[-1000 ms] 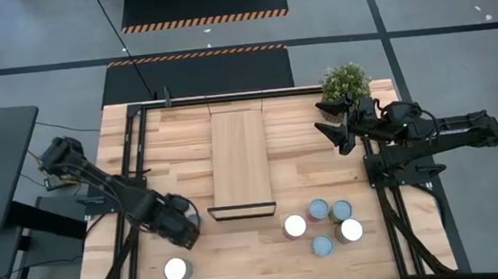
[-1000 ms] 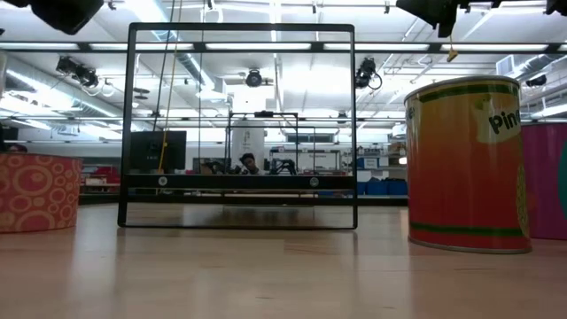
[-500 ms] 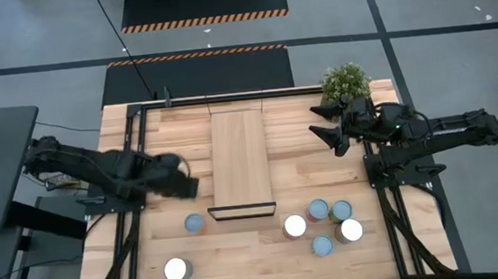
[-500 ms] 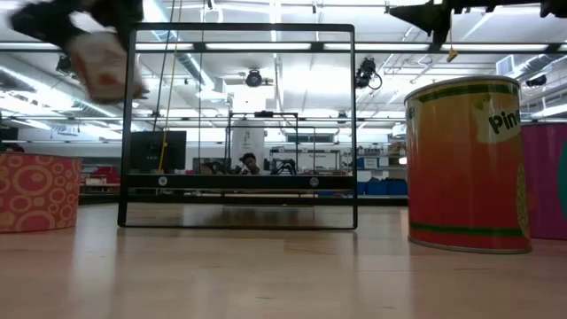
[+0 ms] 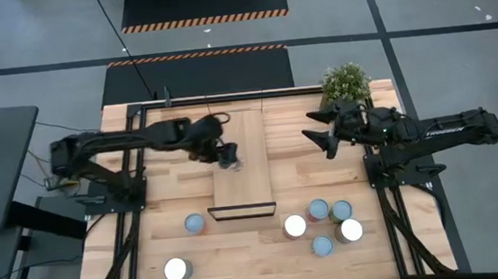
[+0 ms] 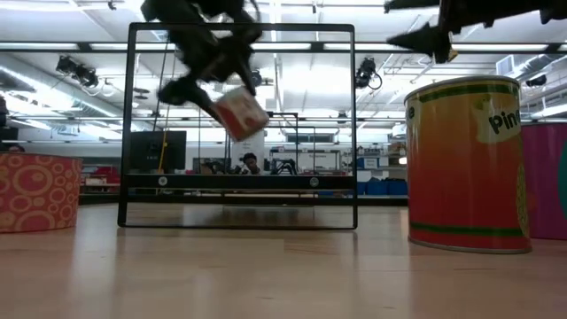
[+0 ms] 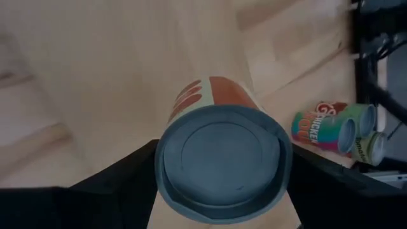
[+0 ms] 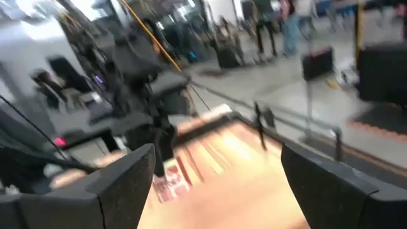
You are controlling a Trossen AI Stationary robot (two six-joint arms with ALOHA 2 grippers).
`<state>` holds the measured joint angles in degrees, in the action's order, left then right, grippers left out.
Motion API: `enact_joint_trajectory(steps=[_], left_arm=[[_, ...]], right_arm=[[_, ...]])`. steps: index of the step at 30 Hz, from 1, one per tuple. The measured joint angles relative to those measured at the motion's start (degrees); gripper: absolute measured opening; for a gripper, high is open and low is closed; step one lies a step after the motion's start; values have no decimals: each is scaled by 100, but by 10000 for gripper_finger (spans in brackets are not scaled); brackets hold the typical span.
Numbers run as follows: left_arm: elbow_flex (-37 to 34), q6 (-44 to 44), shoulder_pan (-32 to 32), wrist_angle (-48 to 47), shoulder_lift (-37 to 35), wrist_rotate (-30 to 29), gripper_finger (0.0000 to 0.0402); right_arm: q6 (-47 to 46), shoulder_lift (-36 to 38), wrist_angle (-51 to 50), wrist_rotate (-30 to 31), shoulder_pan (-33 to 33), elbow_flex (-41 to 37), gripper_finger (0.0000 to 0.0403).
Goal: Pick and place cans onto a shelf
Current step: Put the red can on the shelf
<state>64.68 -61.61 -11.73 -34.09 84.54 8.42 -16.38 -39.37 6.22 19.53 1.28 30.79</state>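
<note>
Can (image 6: 241, 112) clamped tilted in our left gripper (image 5: 225, 154) hangs above the shelf (image 5: 241, 172), carried high, we judge, to clear its wire frame, while our right gripper (image 5: 319, 130) waits wide open and empty beside the shelf.

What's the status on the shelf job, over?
Left gripper shut on can, above shelf. Right gripper open, waiting beside plant. Nothing blocking.
</note>
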Motion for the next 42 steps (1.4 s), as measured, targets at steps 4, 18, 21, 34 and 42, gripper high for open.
enact_joint_trajectory(steps=[4, 18, 21, 34, 42], left_arm=[[809, 753, -216, -406, 853, 121, 292], [3013, 1987, -887, -1397, 3085, -603, 294], [3094, 1854, -911, -1320, 3212, -612, 295], [3050, 2333, -911, -1073, 3241, -650, 379], [3054, 2432, -909, -1042, 3117, -739, 393]], right_arm=[[3, -1, -694, -4, -4, 0, 348], [316, 11, -1097, -11, 4, 0, 348], [306, 11, -1096, -60, 4, 0, 348], [100, 11, -1075, -142, 4, 0, 348], [105, 11, -1054, -148, 4, 0, 348]])
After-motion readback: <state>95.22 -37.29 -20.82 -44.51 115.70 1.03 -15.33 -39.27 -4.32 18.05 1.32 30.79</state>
